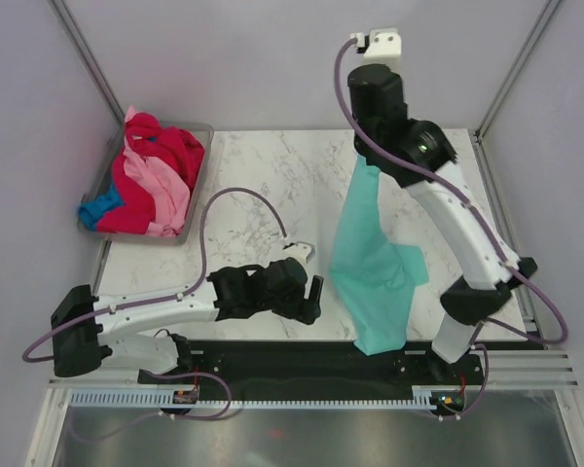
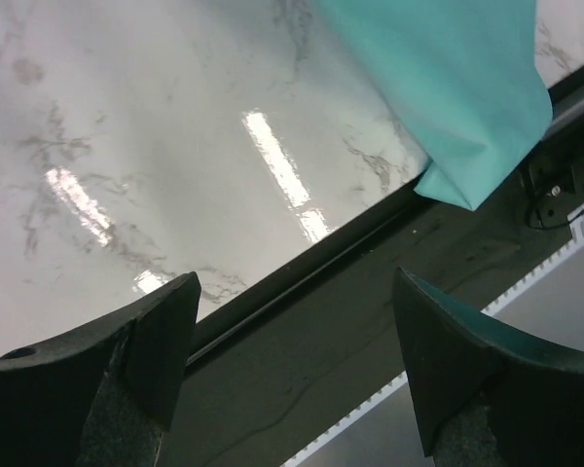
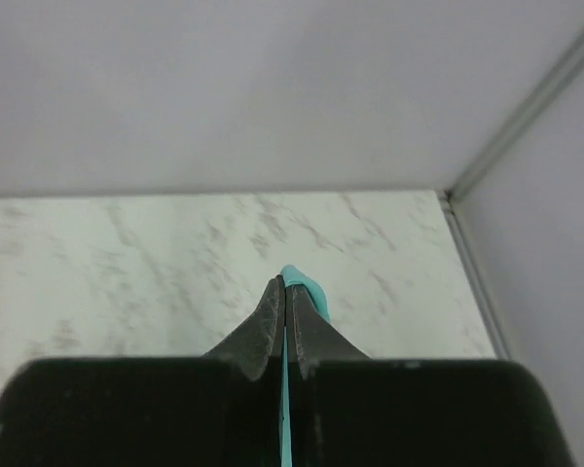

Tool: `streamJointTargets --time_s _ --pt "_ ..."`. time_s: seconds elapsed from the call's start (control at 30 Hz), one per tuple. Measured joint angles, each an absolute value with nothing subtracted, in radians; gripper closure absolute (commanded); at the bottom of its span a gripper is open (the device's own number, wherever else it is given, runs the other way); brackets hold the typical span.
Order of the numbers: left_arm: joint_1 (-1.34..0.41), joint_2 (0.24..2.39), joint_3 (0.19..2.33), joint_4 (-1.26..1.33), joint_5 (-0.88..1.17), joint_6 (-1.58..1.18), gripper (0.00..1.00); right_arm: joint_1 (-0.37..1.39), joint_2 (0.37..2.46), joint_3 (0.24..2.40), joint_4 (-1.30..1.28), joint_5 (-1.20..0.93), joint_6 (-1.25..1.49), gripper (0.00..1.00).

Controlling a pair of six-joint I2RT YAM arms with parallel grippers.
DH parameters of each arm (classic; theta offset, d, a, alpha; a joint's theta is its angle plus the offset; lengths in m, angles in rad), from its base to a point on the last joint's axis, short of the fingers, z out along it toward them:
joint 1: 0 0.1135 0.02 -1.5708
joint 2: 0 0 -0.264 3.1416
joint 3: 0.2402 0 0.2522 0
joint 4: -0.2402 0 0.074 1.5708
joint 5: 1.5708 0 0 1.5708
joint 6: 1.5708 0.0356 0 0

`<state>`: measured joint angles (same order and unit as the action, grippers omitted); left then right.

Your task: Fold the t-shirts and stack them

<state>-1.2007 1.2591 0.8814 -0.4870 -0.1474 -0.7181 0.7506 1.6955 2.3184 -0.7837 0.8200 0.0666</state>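
Note:
A teal t-shirt (image 1: 375,263) hangs in a long drape from my right gripper (image 3: 284,284), which is raised high at the back and shut on a pinch of its cloth (image 3: 307,292). The shirt's lower end trails over the table's near edge (image 1: 380,341). My left gripper (image 1: 314,297) hovers low near the front, left of the shirt, jaws open and empty; its view shows the teal t-shirt's corner (image 2: 467,88) up right. Crimson, pink and blue t-shirts (image 1: 156,180) lie heaped in the tub at the back left.
The grey plastic tub (image 1: 197,185) stands at the table's back left corner. A black rail (image 1: 273,360) runs along the near edge between the arm bases. White marble tabletop (image 1: 263,185) lies between the tub and the hanging shirt. Enclosure walls stand on both sides.

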Motion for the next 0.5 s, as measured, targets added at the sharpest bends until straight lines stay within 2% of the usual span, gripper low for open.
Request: streamJointTargets --time_s 0.13,0.23,0.33,0.5 --pt "-1.196 1.206 0.886 -0.561 -0.238 -0.746 0.13 0.542 1.925 2.306 -0.904 0.827 0.167 1.0" --pt "-1.195 1.23 0.905 -0.588 -0.265 -0.751 0.13 0.391 2.045 2.143 -0.941 0.744 0.248 1.0" --pt "-1.196 1.333 0.947 -0.587 -0.27 -0.75 0.11 0.307 2.055 1.925 -0.966 0.649 0.3 1.0" --pt "-1.201 1.571 1.044 -0.517 -0.233 -0.735 0.04 0.305 1.95 1.789 -0.934 0.552 0.336 1.0"
